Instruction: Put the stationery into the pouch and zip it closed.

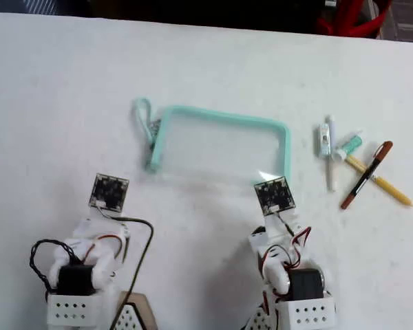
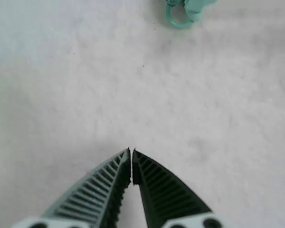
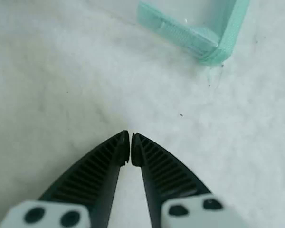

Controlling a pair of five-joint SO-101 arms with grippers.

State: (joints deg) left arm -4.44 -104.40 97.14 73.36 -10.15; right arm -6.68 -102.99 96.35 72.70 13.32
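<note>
A clear pouch with mint-green trim lies flat mid-table, its loop strap at its left end. Right of it lie the stationery: a white pen, a small teal-capped item, a brown marker and a yellow pen crossing under it. My left gripper is shut and empty above bare table, short of the pouch's green loop. My right gripper is also shut and empty, a little short of the pouch's near right corner.
Both arms sit at the near edge, the left arm and the right arm, with a black cable trailing by the left one. White table surrounds the pouch. Red objects lie beyond the far edge.
</note>
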